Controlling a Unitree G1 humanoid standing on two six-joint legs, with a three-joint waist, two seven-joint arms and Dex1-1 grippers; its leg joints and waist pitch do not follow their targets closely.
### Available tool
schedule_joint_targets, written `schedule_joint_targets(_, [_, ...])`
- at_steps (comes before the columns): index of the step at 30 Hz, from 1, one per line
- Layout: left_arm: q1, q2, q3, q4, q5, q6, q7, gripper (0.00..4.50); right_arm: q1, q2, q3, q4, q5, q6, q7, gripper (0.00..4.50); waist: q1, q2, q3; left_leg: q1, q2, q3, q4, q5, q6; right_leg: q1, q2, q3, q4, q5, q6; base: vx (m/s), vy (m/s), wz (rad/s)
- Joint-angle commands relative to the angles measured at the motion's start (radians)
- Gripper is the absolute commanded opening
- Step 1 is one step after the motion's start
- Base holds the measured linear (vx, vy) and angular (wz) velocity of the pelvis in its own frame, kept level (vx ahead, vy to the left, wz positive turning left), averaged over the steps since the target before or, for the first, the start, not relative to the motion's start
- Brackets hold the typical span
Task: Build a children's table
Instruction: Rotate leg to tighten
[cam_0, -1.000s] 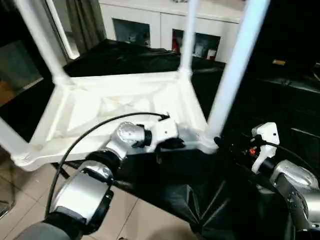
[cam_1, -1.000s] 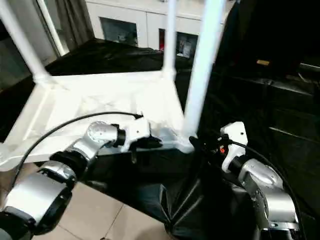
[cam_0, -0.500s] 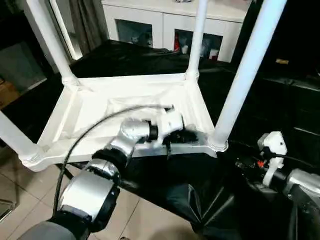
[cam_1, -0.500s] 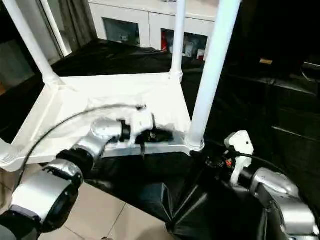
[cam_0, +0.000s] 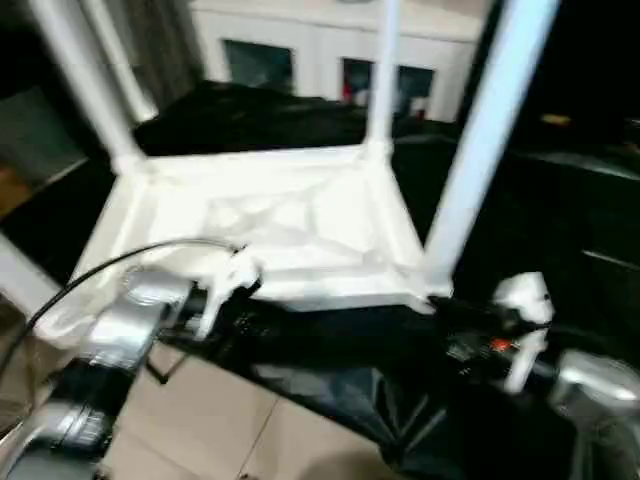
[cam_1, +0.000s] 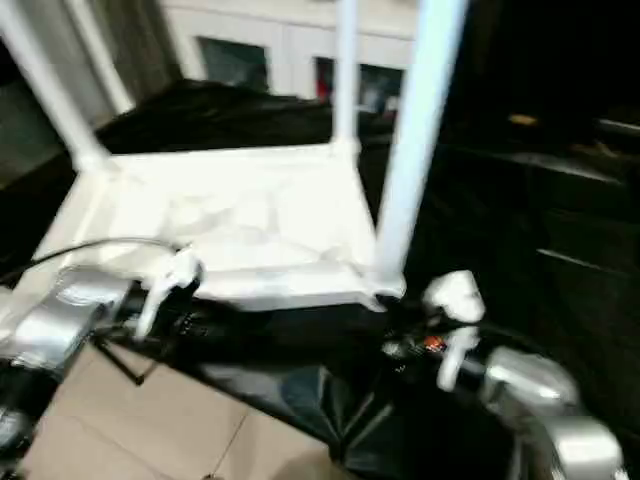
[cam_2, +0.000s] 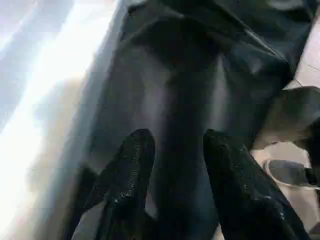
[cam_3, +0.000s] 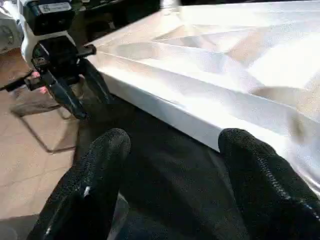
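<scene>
The children's table (cam_0: 290, 220) lies upside down on a black-covered surface, its ribbed underside facing up. White legs stand in its corner sockets: the near right leg (cam_0: 480, 140), the far right leg (cam_0: 383, 70) and the far left leg (cam_0: 80, 80). My left gripper (cam_0: 222, 312) hangs just off the table's front rim, toward its left end. In the left wrist view its fingers (cam_2: 127, 170) stand apart over black cloth with nothing between them. My right gripper (cam_3: 175, 145) is open, low beside the near right corner, facing the white rim (cam_3: 165, 100).
Black cloth (cam_0: 330, 350) drapes over the front of the work surface. Tiled floor (cam_0: 200, 420) lies below on the left. A white cabinet (cam_0: 300, 50) with glass doors stands behind. Dark furniture (cam_0: 580, 200) is on the right.
My left gripper has opened, come off the table's front rim and drawn back to the left. The right gripper has stayed open. The head camera has shifted.
</scene>
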Motion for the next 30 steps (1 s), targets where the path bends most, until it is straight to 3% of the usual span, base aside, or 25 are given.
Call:
schedule_joint_targets(1, [0.048,0.033,0.011,-0.122,-0.001,0.058,0.026,2.26,-0.030,0.039,0.026,0.012,-0.038,0.000,-0.050,3.17,-0.010,-0.019,-0.051,0.027,0.032,-0.007,-0.081,-0.288,0.023,0.025,-0.036,0.030,-0.074,-0.302,-0.225,0.000,0.000,0.00])
schedule_joint_targets(2, [0.075,0.042,0.027,-0.144,0.020,0.061,0.055,2.26,-0.050,0.070,0.041,0.033,-0.056,-0.007,-0.076,3.17,-0.014,-0.015,-0.047,0.015,0.027,-0.010,-0.088,-0.290,0.015,0.030,-0.036,0.030,-0.073,-0.332,-0.202,0.000,0.000,0.00])
schedule_joint_targets(3, [0.099,0.051,0.036,-0.181,0.032,0.083,0.079,2.32,-0.061,0.087,0.049,0.044,-0.065,-0.009,-0.094,3.17,-0.017,-0.012,-0.045,0.016,0.025,-0.009,-0.089,-0.302,0.010,0.026,-0.034,0.030,-0.077,-0.355,-0.189,0.000,0.000,0.00])
schedule_joint_targets(4, [0.126,0.061,0.051,-0.227,0.043,0.112,0.127,2.41,-0.085,0.121,0.064,0.071,-0.085,-0.026,-0.128,3.17,-0.021,-0.018,-0.049,0.021,0.026,-0.010,-0.087,-0.307,-0.007,0.023,-0.035,0.032,-0.074,-0.343,-0.178,0.000,0.000,0.00])
schedule_joint_targets(5, [0.126,0.061,0.051,-0.227,0.043,0.112,0.127,2.41,-0.085,0.121,0.064,0.071,-0.085,-0.026,-0.128,3.17,-0.021,-0.018,-0.049,0.021,0.026,-0.010,-0.087,-0.307,-0.007,0.023,-0.035,0.032,-0.074,-0.343,-0.178,0.000,0.000,0.00])
schedule_joint_targets(7, [0.183,0.082,0.083,-0.319,0.057,0.177,0.213,2.64,-0.137,0.207,0.108,0.135,-0.113,-0.063,-0.180,3.17,-0.025,-0.020,-0.050,0.021,0.024,-0.009,-0.086,-0.299,-0.013,0.022,-0.034,0.033,-0.076,-0.319,-0.175,0.000,0.000,0.00])
schedule_joint_targets(8, [0.183,0.082,0.083,-0.319,0.057,0.177,0.213,2.69,-0.137,0.207,0.108,0.135,-0.113,-0.063,-0.180,3.17,-0.029,-0.020,-0.050,0.016,0.020,-0.010,-0.088,-0.290,-0.012,0.025,-0.033,0.032,-0.073,-0.303,-0.175,0.000,0.000,0.00])
schedule_joint_targets(10, [0.241,0.104,0.111,-0.389,0.051,0.237,0.239,2.76,-0.168,0.279,0.159,0.185,-0.124,-0.086,-0.192,3.17,-0.031,-0.022,-0.054,0.018,0.020,-0.008,-0.083,-0.268,-0.005,0.026,-0.030,0.033,-0.068,-0.251,-0.179,0.000,0.000,0.00])
schedule_joint_targets(12, [0.256,0.108,0.117,-0.399,0.053,0.242,0.252,3.03,-0.175,0.302,0.164,0.201,-0.129,-0.093,-0.202,3.17,-0.035,-0.021,-0.056,0.009,0.017,-0.010,-0.083,-0.233,0.002,0.034,-0.029,0.032,-0.063,-0.210,-0.186,0.000,0.000,0.00])
schedule_joint_targets(13, [0.267,0.108,0.125,-0.401,0.058,0.232,0.266,3.07,-0.184,0.330,0.163,0.219,-0.133,-0.104,-0.222,3.17,-0.034,-0.020,-0.058,0.012,0.017,-0.008,-0.080,-0.225,0.005,0.030,-0.029,0.033,-0.062,-0.192,-0.191,0.000,0.000,0.00])
schedule_joint_targets(16, [0.295,0.090,0.157,-0.419,0.055,0.222,0.329,3.28,-0.225,0.421,0.144,0.290,-0.161,-0.162,-0.322,3.17,-0.034,-0.017,-0.064,0.016,0.015,-0.006,-0.074,-0.165,0.012,0.031,-0.024,0.031,-0.049,-0.080,-0.220,0.000,0.000,0.00])
schedule_joint_targets(18, [0.317,0.098,0.154,-0.441,0.052,0.233,0.358,3.45,-0.252,0.465,0.124,0.327,-0.160,-0.189,-0.375,3.17,-0.033,-0.019,-0.064,0.016,0.015,-0.005,-0.074,-0.155,0.015,0.033,-0.024,0.031,-0.046,-0.058,-0.224,0.000,0.000,0.00])
schedule_joint_targets(24, [0.359,0.101,0.154,-0.448,0.057,0.242,0.398,3.90,-0.310,0.506,0.055,0.417,-0.188,-0.257,-0.497,3.17,-0.032,-0.021,-0.059,0.024,0.014,-0.003,-0.080,-0.215,-0.008,0.028,-0.022,0.035,-0.057,-0.142,-0.197,0.000,0.000,0.00])
schedule_joint_targets(28, [0.362,0.092,0.161,-0.386,0.097,0.167,0.471,4.28,-0.362,0.500,-0.031,0.510,-0.214,-0.331,-0.625,3.17,-0.031,-0.025,-0.060,0.021,0.012,-0.004,-0.079,-0.225,-0.020,0.029,-0.022,0.035,-0.058,-0.170,-0.172,0.000,0.000,0.00])
schedule_joint_targets(30, [0.362,0.090,0.163,-0.372,0.102,0.151,0.490,4.38,-0.371,0.500,-0.047,0.529,-0.216,-0.345,-0.646,3.17,-0.032,-0.026,-0.060,0.023,0.011,-0.004,-0.077,-0.238,-0.024,0.026,-0.021,0.036,-0.059,-0.183,-0.163,0.000,0.000,0.00])
